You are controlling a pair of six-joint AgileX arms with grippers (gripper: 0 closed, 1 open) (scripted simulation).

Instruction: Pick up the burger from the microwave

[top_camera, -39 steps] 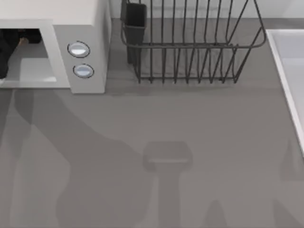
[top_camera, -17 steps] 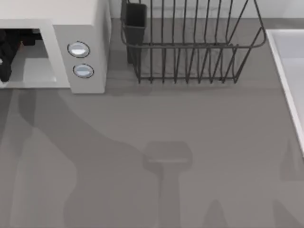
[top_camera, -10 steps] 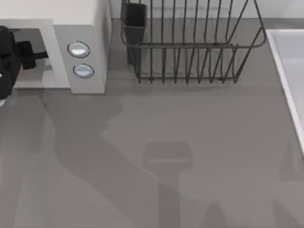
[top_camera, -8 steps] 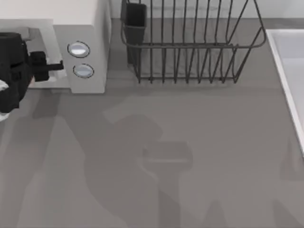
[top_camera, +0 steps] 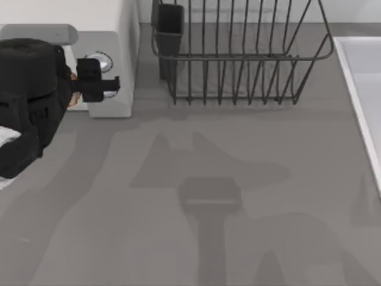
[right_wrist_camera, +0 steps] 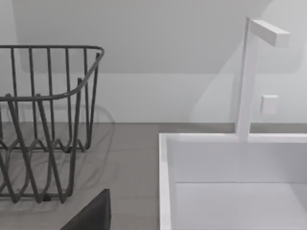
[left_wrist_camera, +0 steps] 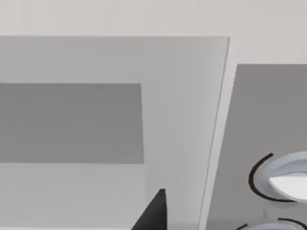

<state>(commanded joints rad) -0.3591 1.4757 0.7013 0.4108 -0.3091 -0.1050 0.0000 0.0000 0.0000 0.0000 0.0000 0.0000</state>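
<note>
Burger is barely visible as a sliver of orange-tan tucked against the dark body of the left end effector, right at the front of the microwave. From above, that left end effector sits high over the appliance's front edge, its black fingers reaching across the knob panel, so that one silvery knob peeks out just behind them. Whether the fingers are pressed onto the burger or merely close to it cannot be told, since the wrist housing covers the contact. In the left wrist view the microwave's pale front and grey cavity opening lie directly ahead of the end effector, with a knob off to one side and a dark fingertip at the frame edge.

Beyond the microwave, away from the left end effector, stands a black wire dish rack on the grey bench. The right wrist view looks at that rack and a white sink with its tap; a dark fingertip shows low in that view, and the state of the right end effector cannot be told.
</note>
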